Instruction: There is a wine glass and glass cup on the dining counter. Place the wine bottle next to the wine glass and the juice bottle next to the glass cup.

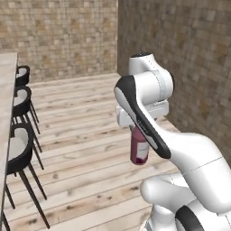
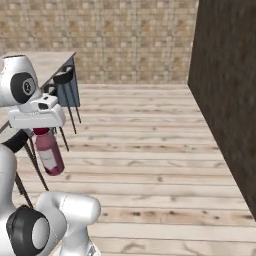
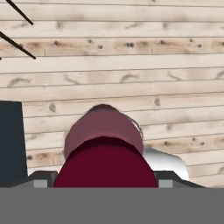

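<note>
- While it hangs in the air above the pale wooden plank floor (image 2: 150, 150), the short, stout maroon-red juice bottle with a dark red cap and white label (image 2: 48, 152) is gripped at its top by the white arm's two-finger gripper (image 2: 42, 131), whose fingers are closed in on the cap from both sides.
- In the left base view the juice bottle (image 1: 139, 147) shows below the white hand, partly behind the arm's dark-striped link, its body slightly tilted and clear of the floor (image 1: 81, 149).
- In the hand view the round dark red cap fills the lower middle, with the bottle's (image 3: 104, 131) maroon shoulder beyond it and the gripper (image 3: 105, 181) fingertips (image 3: 41, 180) just beside the cap on either side.
- The long beige marbled stone dining counter (image 1: 5, 90) runs along the far left edge of the left base view, well apart from the bottle.
- Black bar stools with pale seats (image 1: 20, 144) stand in a row just beside that counter, between it and the arm.
- In the right base view the dining counter (image 2: 47, 62) lies at the far left, behind the gripper.
- Tan and dark tiled brick walls (image 2: 130, 40) close off the far side and the right.
</note>
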